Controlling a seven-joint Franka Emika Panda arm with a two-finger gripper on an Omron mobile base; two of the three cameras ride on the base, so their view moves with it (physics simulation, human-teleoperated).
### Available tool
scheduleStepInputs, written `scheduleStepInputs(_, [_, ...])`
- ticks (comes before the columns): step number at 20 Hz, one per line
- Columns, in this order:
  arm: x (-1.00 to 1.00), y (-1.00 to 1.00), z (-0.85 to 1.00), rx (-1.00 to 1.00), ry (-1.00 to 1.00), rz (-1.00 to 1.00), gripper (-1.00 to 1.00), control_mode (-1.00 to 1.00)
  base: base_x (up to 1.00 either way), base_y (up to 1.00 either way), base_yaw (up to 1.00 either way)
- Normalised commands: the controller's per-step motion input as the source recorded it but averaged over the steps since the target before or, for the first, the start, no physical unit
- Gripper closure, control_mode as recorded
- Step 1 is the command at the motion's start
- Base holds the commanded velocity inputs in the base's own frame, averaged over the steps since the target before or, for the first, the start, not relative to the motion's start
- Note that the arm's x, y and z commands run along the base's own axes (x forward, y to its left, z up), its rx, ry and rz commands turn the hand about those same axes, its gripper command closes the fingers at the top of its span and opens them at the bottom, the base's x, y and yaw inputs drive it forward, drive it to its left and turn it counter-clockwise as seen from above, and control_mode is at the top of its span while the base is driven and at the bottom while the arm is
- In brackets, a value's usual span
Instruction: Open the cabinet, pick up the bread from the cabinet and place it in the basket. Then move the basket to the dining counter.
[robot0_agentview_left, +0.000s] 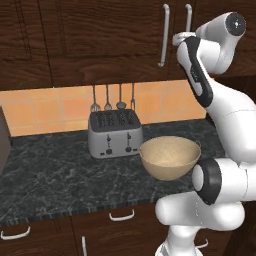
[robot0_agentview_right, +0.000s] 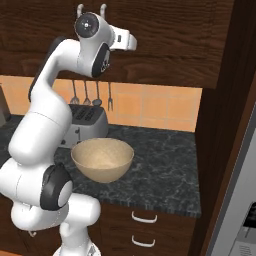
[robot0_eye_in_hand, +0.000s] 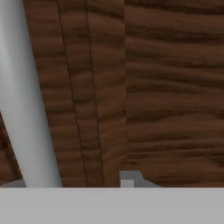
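The cabinet is seen with its doors shut, so the bread, presumably inside, is hidden, and every step is judged still to be done. The basket is set empty on the black counter, just right of the toaster. The gripper is raised to the right-hand handle; whether it is clamped there cannot be told.

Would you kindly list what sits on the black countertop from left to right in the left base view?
Toaster → basket, both on the black countertop.
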Motion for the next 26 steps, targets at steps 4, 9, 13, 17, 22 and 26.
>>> scheduleStepInputs(4, [-0.19,-1.0,-0.03,0.01,0.02,0.0,1.0,-1.0,0.0,0.0,0.0])
scheduleStepInputs(9, [-0.48,-1.0,-0.11,0.04,0.05,0.0,1.0,-1.0,0.0,0.0,0.0])
scheduleStepInputs(13, [-0.7,-1.0,-0.19,0.03,0.03,0.06,1.0,-1.0,0.0,0.0,0.0])
scheduleStepInputs(17, [-1.0,-1.0,-0.08,0.06,0.0,0.05,1.0,-1.0,0.0,0.0,0.0])
scheduleStepInputs(22, [-1.0,-1.0,-0.04,0.07,0.0,0.01,1.0,-1.0,0.0,0.0,0.0])
scheduleStepInputs(26, [-1.0,-1.0,-0.06,0.07,-0.01,0.01,1.0,-1.0,0.0,0.0,0.0])
